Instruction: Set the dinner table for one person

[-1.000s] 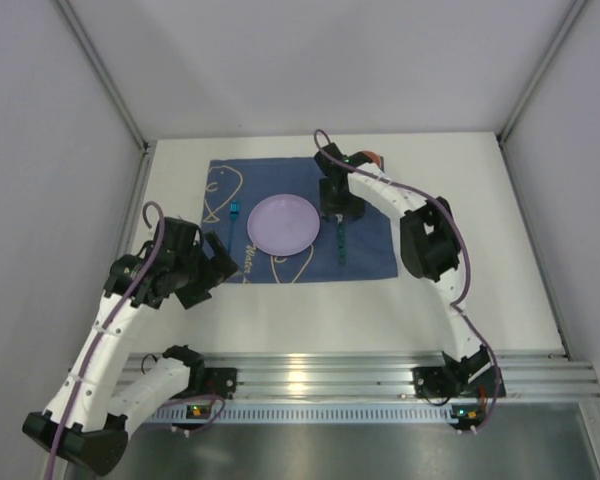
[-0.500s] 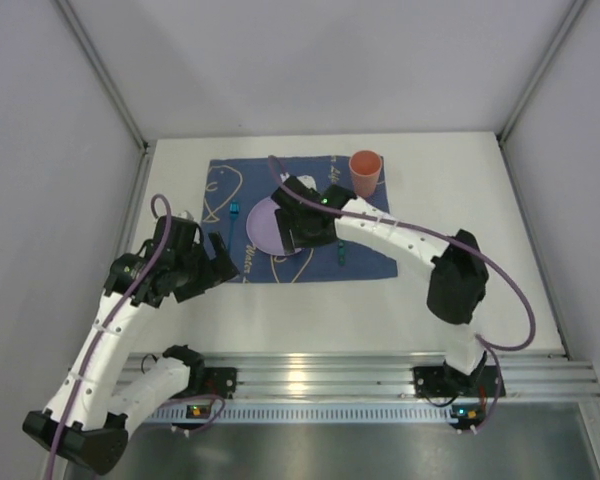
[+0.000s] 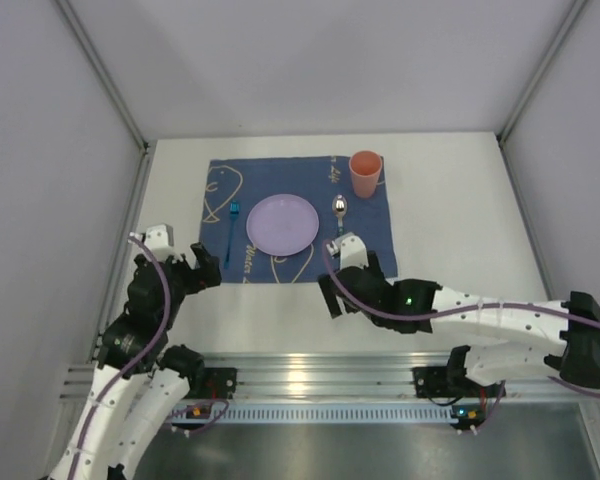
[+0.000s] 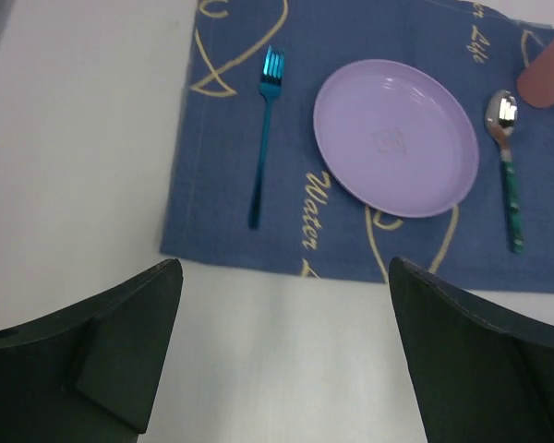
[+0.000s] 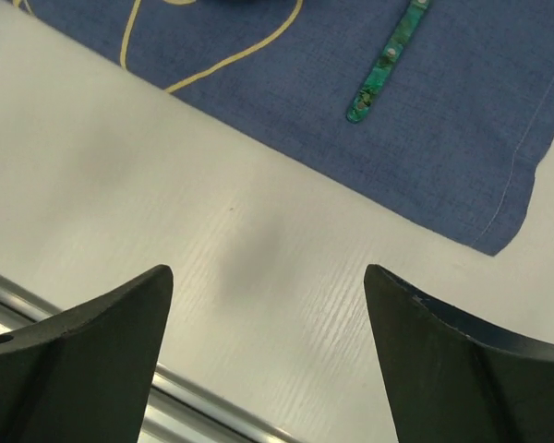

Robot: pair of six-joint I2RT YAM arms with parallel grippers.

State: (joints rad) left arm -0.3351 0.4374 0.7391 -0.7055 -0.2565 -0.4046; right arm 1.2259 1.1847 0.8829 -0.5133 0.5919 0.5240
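Observation:
On the white dinner table [image 3: 460,220] lies a dark blue mat [image 3: 300,262]. On it, left to right: a blue fork [image 3: 230,228], a lilac plate [image 3: 282,222], and a spoon [image 3: 339,205] with a green handle. An orange cup [image 3: 365,172] stands at the mat's far right corner. My left gripper [image 3: 193,265] is open and empty over bare table near the mat's near left corner. My right gripper [image 3: 342,280] is open and empty over the table, just in front of the mat's near edge. The left wrist view shows the fork [image 4: 265,129], plate [image 4: 395,137], spoon [image 4: 506,157] and cup [image 4: 547,78]. The right wrist view shows the spoon handle [image 5: 388,60].
An aluminium rail [image 3: 360,375] runs along the table's near edge and shows in the right wrist view [image 5: 194,406]. Grey walls and frame posts [image 3: 105,75] enclose the table on the left, back and right.
My right arm has drawn back from over the plate and spoon to the near side of the mat, uncovering them. My left arm has moved slightly to the left.

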